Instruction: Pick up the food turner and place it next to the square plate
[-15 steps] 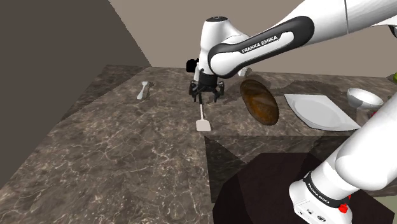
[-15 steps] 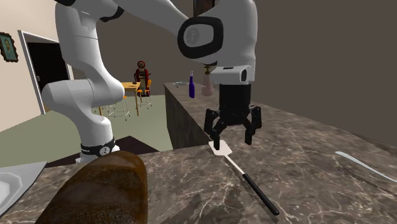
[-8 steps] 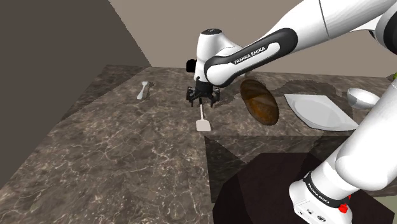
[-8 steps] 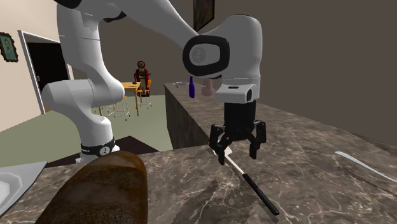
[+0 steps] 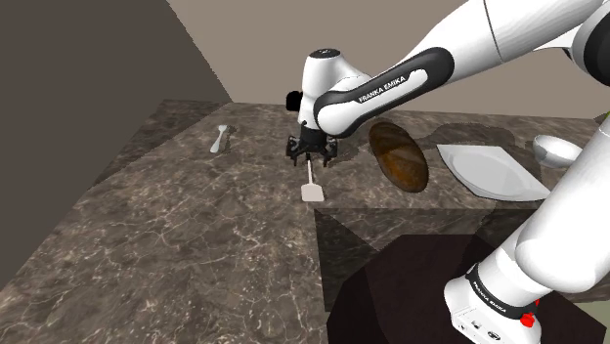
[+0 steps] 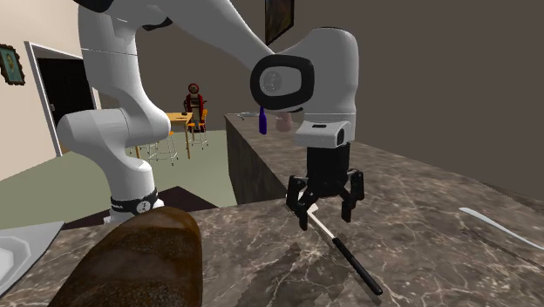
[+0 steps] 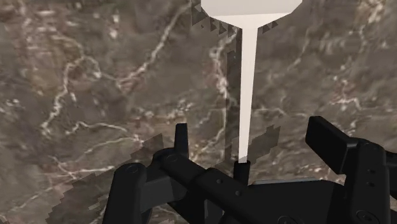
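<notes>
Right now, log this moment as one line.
phase: pre-grasp | hand: open, low, astride food turner shank, no grip yet | food turner: flat on counter | square plate: bread loaf between it and food turner

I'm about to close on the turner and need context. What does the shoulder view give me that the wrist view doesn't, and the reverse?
Shoulder view adds the square plate at that view's right, with a brown loaf lying between it and the turner. Wrist view adds the tool open, its fingers standing either side of the turner's white shaft without touching it, close to the black handle. Both share the turner's white blade and the marble counter.
</notes>
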You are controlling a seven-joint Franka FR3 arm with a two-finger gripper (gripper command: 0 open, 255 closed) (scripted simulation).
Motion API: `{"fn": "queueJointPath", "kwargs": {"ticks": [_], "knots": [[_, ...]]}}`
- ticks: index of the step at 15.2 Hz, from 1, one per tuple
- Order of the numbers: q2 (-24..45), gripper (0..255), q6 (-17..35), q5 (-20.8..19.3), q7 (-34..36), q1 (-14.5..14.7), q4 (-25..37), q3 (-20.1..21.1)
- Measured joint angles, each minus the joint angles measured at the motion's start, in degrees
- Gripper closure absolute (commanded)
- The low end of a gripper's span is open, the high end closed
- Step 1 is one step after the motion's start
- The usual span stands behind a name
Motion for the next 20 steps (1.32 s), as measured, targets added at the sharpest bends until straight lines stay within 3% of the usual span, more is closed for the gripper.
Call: {"fn": "queueJointPath", "kwargs": {"ticks": [1, 11, 20], "knots": [[0.0, 255, 0.0, 0.0, 0.0, 0.0, 0.0, 0.0], [0.0, 255, 0.0, 0.0, 0.0, 0.0, 0.0, 0.0], [-3.5, 255, -5.6, 2.0, -1.6, -0.3, 2.4, 0.3]]}}
